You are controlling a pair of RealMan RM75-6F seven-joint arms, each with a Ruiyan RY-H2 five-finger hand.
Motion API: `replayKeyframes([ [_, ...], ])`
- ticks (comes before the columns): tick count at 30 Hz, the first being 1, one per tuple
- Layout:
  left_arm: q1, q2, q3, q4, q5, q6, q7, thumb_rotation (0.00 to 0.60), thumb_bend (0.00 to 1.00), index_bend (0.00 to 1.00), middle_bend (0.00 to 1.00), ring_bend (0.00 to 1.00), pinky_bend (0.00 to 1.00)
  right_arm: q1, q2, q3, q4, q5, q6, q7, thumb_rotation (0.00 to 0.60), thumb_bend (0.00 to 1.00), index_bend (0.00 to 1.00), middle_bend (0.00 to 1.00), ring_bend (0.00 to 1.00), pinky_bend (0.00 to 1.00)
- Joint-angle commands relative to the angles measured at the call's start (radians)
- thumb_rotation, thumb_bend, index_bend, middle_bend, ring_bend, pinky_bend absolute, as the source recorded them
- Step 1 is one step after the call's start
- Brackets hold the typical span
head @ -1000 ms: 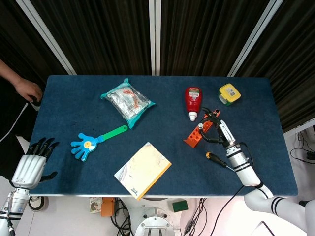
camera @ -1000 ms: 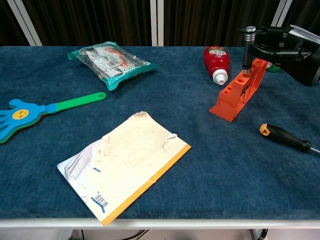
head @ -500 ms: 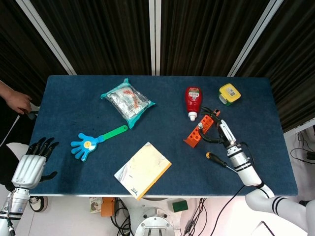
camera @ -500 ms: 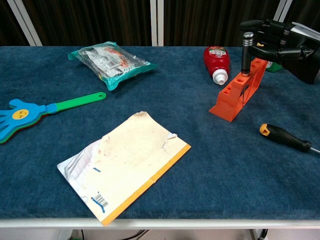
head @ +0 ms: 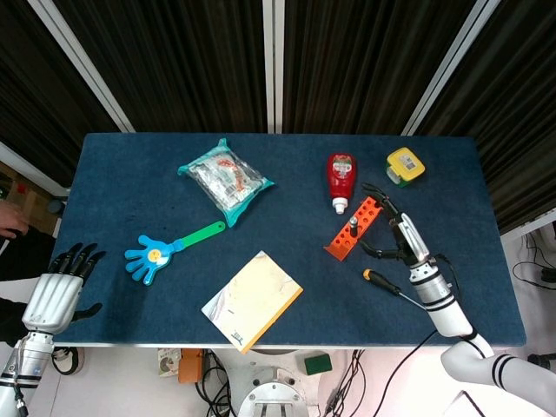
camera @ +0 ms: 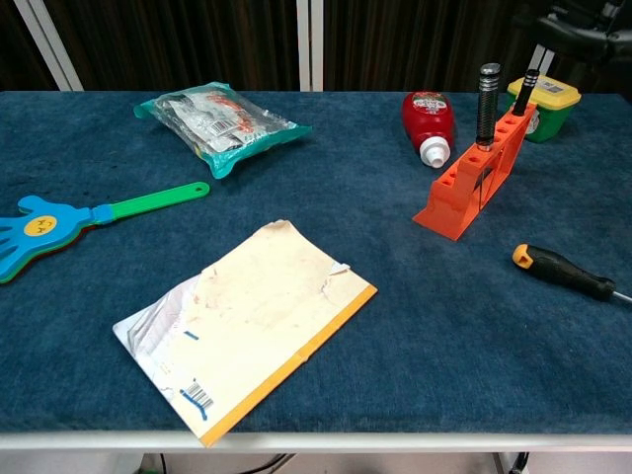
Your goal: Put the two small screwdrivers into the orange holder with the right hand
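The orange holder (camera: 472, 180) is a plastic wedge with round holes, on the fuzzy blue table (camera: 296, 326). Two small screwdrivers (camera: 485, 93) with ridged dark handles stand up in it. The right hand (head: 401, 240) hangs beside it, fingers spread, holding nothing. The left hand (head: 54, 290) is spread too. One bigger screwdriver (camera: 565, 273) lies nearby.

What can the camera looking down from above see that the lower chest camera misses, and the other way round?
Only the head view shows the whole left hand beside the table and the right hand open near the orange holder. Only the chest view shows two small screwdrivers standing upright in the holder. Both show the ketchup bottle, the blue hand clapper and the larger screwdriver lying on the table.
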Motion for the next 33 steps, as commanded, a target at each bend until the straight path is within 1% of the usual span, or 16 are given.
replayKeyframes([
  [1,0.001,0.000,0.000,0.000,0.001,0.002,-0.001,0.600,0.05,0.16,0.08,0.04,0.18,-0.038,0.051,-0.001,-0.051,-0.050,0.099,-0.077,0.600,0.31,0.15,0.03,0.00,0.00],
  [3,0.001,0.000,0.000,0.000,0.003,0.004,-0.001,0.600,0.05,0.16,0.08,0.04,0.18,-0.061,0.066,-0.004,-0.056,-0.066,0.150,-0.134,0.600,0.33,0.15,0.03,0.00,0.00],
  [6,0.001,-0.001,0.001,0.000,0.004,0.004,-0.001,0.600,0.05,0.16,0.08,0.04,0.18,-0.097,0.094,-0.006,-0.039,-0.094,0.226,-0.264,0.600,0.33,0.15,0.03,0.00,0.00],
  [9,0.000,-0.001,0.001,0.000,0.002,0.001,0.001,0.600,0.05,0.16,0.08,0.04,0.18,-0.135,0.104,-0.006,0.007,-0.104,0.283,-0.439,0.600,0.33,0.15,0.03,0.00,0.00],
  [10,0.000,-0.001,0.000,-0.001,0.001,0.001,0.003,0.600,0.05,0.16,0.08,0.04,0.18,-0.150,0.105,-0.008,0.032,-0.107,0.301,-0.518,0.600,0.33,0.15,0.03,0.00,0.00],
  [12,0.001,-0.002,0.000,-0.002,0.000,0.003,0.005,0.600,0.05,0.16,0.08,0.04,0.18,-0.175,0.100,-0.004,0.063,-0.093,0.317,-0.668,0.600,0.33,0.15,0.03,0.00,0.00],
  [13,0.002,-0.003,0.000,-0.004,0.000,0.004,0.007,0.600,0.05,0.16,0.08,0.04,0.18,-0.190,0.101,-0.007,0.083,-0.093,0.325,-0.771,0.600,0.33,0.15,0.03,0.00,0.00],
  [15,0.004,-0.003,0.000,-0.005,0.001,0.007,0.010,0.600,0.05,0.16,0.08,0.04,0.18,-0.222,0.100,-0.010,0.103,-0.073,0.331,-0.935,0.600,0.33,0.15,0.03,0.00,0.00],
  [18,0.005,-0.003,0.000,-0.006,0.001,0.009,0.010,0.600,0.05,0.16,0.08,0.04,0.18,-0.277,0.121,-0.035,0.078,-0.018,0.296,-1.080,0.600,0.33,0.13,0.01,0.00,0.00],
  [20,0.004,-0.003,0.000,-0.005,0.001,0.009,0.009,0.600,0.05,0.16,0.08,0.04,0.18,-0.315,0.156,-0.057,0.023,0.038,0.247,-1.131,0.600,0.32,0.07,0.00,0.00,0.00],
  [22,0.004,-0.003,0.000,-0.004,0.001,0.008,0.008,0.600,0.05,0.16,0.08,0.04,0.18,-0.354,0.214,-0.082,-0.069,0.109,0.182,-1.170,0.600,0.31,0.01,0.00,0.00,0.00],
  [25,0.004,-0.003,0.001,-0.005,0.004,0.009,0.008,0.600,0.05,0.16,0.08,0.04,0.18,-0.396,0.283,-0.107,-0.161,0.182,0.126,-1.215,0.600,0.31,0.00,0.00,0.00,0.00],
  [28,0.007,-0.004,0.002,-0.006,0.008,0.016,0.011,0.600,0.05,0.16,0.08,0.04,0.18,-0.433,0.312,-0.126,-0.199,0.219,0.113,-1.236,0.600,0.31,0.00,0.00,0.00,0.00],
  [33,0.011,-0.007,0.000,-0.004,0.012,0.026,0.012,0.600,0.05,0.16,0.08,0.04,0.18,-0.471,0.330,-0.147,-0.204,0.230,0.106,-1.216,0.600,0.31,0.00,0.00,0.00,0.00],
])
